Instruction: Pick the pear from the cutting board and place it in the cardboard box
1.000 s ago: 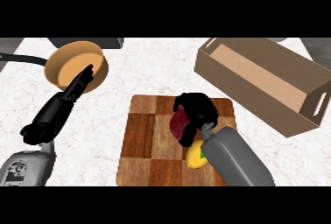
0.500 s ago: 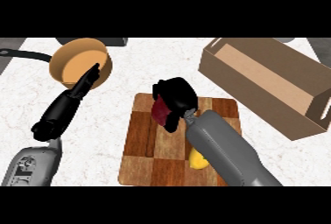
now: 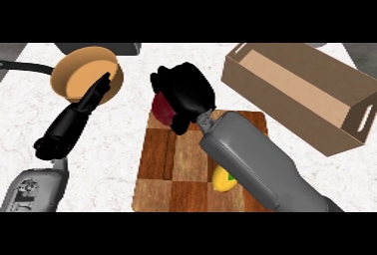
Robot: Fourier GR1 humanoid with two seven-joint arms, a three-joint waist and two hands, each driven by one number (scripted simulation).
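Head view: a dark red pear (image 3: 163, 110) is held in the right hand (image 3: 184, 89), whose black fingers curl round it and hide most of it; only its left flank shows below the hand. Hand and pear are at the far end of the cutting board (image 3: 165, 169), over its top edge, and whether the fruit touches the wood cannot be told. The right grey forearm crosses the board diagonally from the lower right. A yellow fruit with a green patch (image 3: 223, 180) lies on the board near its lower right, partly covered by that forearm. The open cardboard box (image 3: 309, 94) sits on the counter to the right of the board, well apart from the hand, its inside bare as far as can be seen. The left hand (image 3: 92, 97) rests at the view's left, fingers straight, their tips overlapping a round tan saucepan (image 3: 77, 72). The counter (image 3: 103, 149) is white and speckled.
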